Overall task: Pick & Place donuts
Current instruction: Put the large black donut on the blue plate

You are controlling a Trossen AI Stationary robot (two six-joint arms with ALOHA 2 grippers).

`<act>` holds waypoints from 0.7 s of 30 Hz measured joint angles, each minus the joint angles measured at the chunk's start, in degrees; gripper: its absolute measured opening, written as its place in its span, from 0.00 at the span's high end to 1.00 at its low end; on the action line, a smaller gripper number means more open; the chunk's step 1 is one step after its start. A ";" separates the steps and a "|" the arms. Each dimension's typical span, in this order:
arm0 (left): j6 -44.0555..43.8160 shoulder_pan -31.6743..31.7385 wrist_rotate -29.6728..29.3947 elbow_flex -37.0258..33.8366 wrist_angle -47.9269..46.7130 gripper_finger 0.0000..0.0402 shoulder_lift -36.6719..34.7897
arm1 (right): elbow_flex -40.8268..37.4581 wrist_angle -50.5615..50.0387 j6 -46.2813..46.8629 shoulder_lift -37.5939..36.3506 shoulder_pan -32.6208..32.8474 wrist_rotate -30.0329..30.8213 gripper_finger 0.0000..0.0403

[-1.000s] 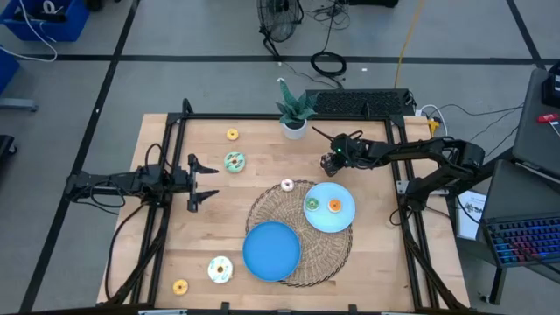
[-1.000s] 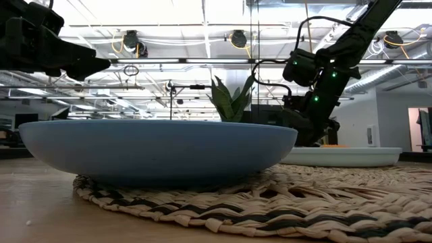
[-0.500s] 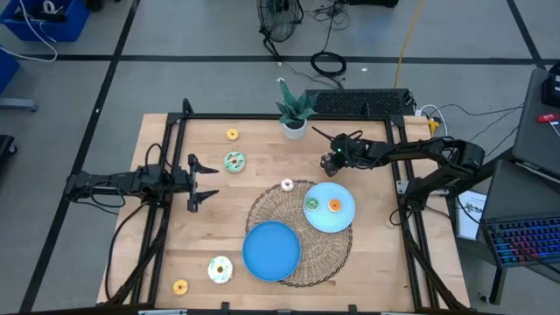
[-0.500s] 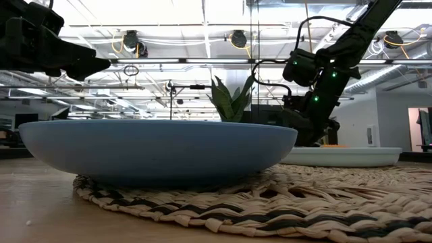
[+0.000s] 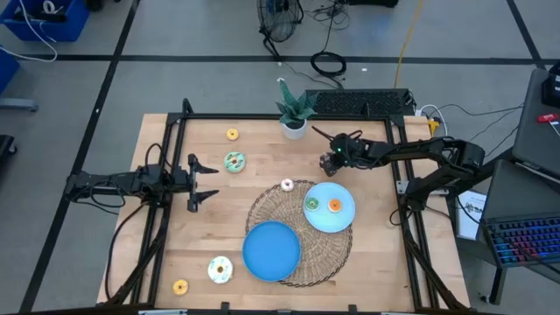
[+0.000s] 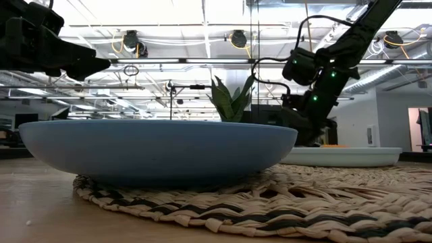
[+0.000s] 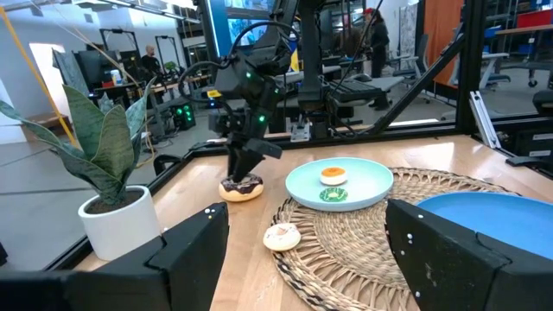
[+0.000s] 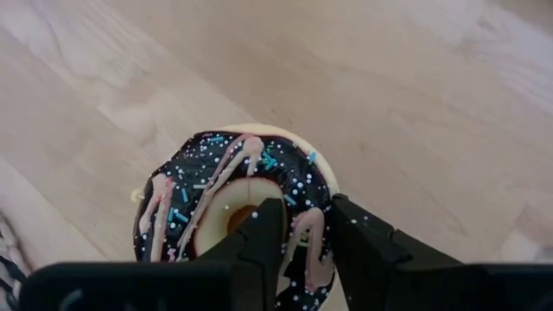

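The right gripper [image 8: 298, 246] reached down at the tabletop's [image 5: 376, 262] one o'clock, its fingers [image 8: 259, 238] pinching the rim of a chocolate-iced donut [image 8: 233, 220] that lay on the wood just beyond the pale blue plate [image 7: 339, 184]. At nine o'clock, the left gripper [image 5: 203, 182] hovered with fingers spread.

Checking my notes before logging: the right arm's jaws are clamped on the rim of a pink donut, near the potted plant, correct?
Not pink. The right wrist view shows the right gripper pinching a chocolate-iced donut with sprinkles, one jaw in its hole. The rest holds: it sits near the potted plant.
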 joint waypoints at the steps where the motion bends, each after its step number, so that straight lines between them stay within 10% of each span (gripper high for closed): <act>1: 0.02 0.02 0.00 -0.02 0.00 0.24 0.00 | -0.01 0.55 -0.03 0.00 0.00 0.00 0.80; 21: 0.00 0.02 0.00 0.00 0.00 0.24 -0.02 | -0.01 10.40 -3.14 0.02 0.98 -0.09 0.80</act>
